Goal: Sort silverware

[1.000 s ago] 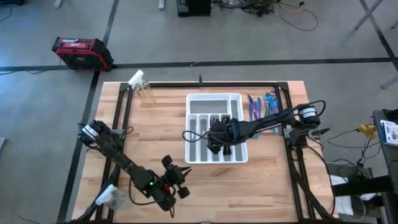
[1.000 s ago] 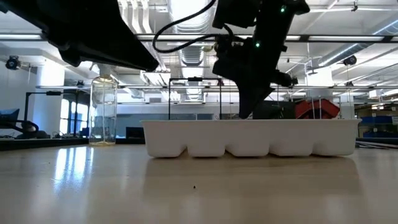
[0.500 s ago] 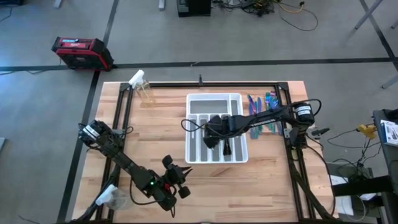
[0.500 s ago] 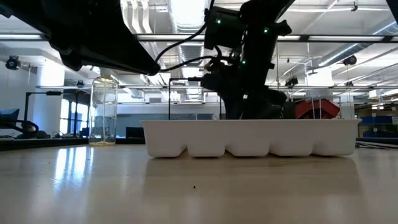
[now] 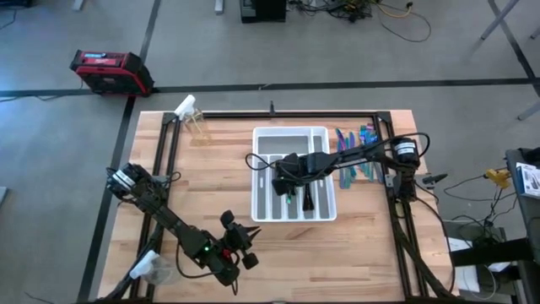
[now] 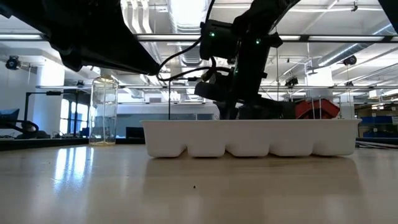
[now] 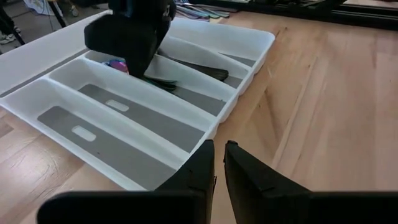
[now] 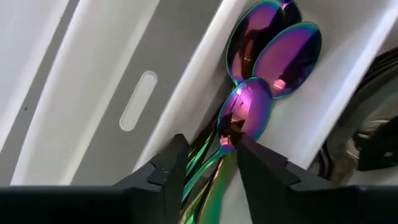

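Observation:
The white tray (image 5: pixel 291 135) stands mid-table. My right gripper (image 5: pixel 289 194) reaches down into one of its middle compartments, open, over a stack of iridescent purple-green spoons (image 8: pixel 273 56). Its fingers stand either side of the top spoon's handle (image 8: pixel 214 168). The top spoon lies on the two beneath it. Dark pieces (image 7: pixel 199 70) lie in the compartment to the right. More teal-purple silverware (image 5: pixel 356 148) lies on the table right of the tray. My left gripper (image 7: pixel 217 163) waits slightly open near the table's front edge, left of the tray. My right gripper comes from above with one finger (image 8: pixel 171 165) on each side of the top spoon's neck (image 8: pixel 227 142). The spoon rests in the tray on the other spoons. I cannot tell whether the fingers touch it.
A clear spray bottle (image 5: pixel 198 127) stands at the far left of the table, left of the tray. A clear plastic object (image 5: pixel 152 268) lies at the front left corner. A black frame (image 5: pixel 388 127) runs along the table's edges. Bare wood (image 5: pixel 354 253) lies in front of the tray.
My right gripper has moved inside the tray, toward the table's left and far edges, from the tray's near end to its middle.

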Available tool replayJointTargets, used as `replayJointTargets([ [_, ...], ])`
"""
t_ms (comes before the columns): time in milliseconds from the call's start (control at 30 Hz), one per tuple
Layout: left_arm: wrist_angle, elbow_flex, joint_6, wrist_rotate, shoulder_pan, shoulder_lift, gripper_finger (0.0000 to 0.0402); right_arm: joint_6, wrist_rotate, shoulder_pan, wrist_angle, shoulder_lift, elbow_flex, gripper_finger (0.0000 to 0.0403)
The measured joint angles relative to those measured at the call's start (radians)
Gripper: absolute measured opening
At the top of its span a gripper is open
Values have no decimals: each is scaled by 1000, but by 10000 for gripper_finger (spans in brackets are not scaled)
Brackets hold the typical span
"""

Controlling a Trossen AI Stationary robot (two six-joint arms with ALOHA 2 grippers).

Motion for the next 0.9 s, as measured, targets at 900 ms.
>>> replayJointTargets([
  [900, 11, 0, 0, -1, 2, 0, 25, -187, 105, -7, -228, 32, 96, 177],
])
